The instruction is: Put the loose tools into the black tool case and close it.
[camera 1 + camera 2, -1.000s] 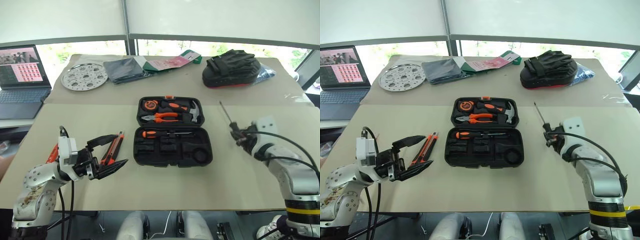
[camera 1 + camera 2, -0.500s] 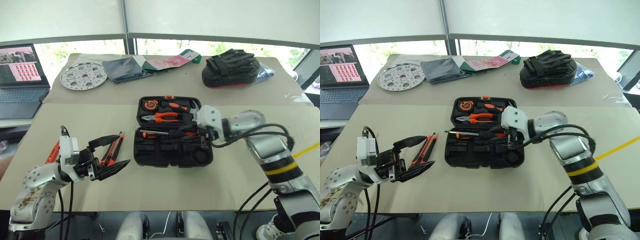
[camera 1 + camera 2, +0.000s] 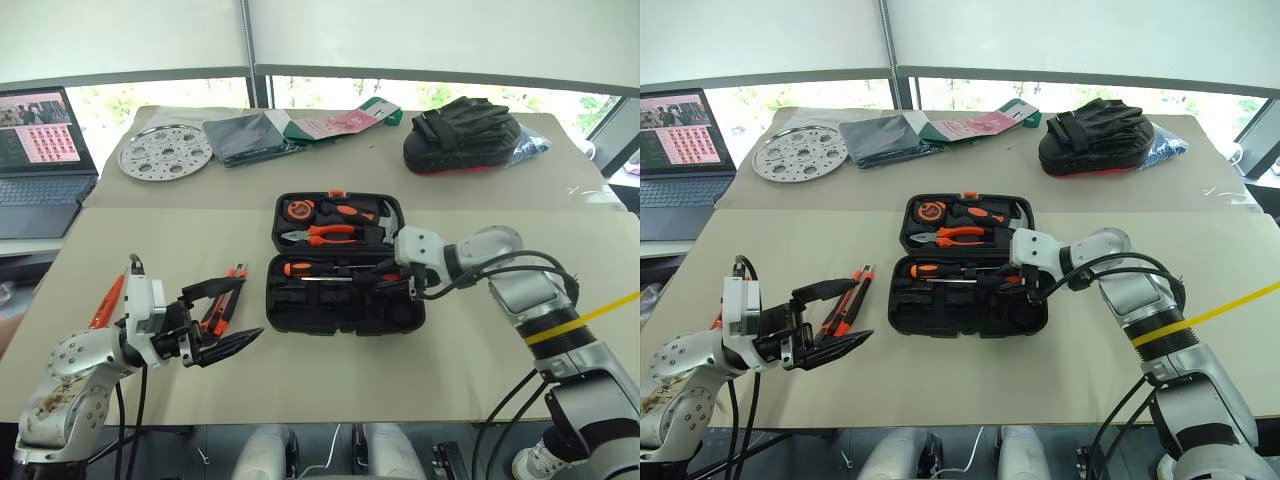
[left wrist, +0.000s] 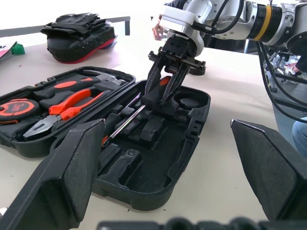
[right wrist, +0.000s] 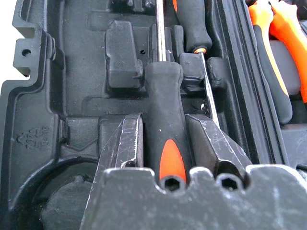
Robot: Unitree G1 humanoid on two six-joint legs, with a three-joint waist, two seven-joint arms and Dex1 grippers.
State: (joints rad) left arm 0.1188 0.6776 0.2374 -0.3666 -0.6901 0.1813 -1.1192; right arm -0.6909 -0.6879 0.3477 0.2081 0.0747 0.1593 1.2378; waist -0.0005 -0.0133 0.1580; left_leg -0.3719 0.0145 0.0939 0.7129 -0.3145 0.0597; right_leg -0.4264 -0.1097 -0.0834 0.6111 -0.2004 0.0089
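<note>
The tool case lies open mid-surface; the utility knife lies to its left, the padded bag behind, to its right.

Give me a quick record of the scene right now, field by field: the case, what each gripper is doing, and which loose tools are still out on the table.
case: black tool case lies open on the table
right gripper: right gripper shut on a black-and-orange screwdriver, over the case's front half
already in case: another screwdriver lies in a slot of the front half
left gripper: left gripper open, holding nothing, left of the case
still loose: utility knife and slim orange screwdriver on the table beside the left gripper
lid half: pliers, hammer, tape measure
</note>
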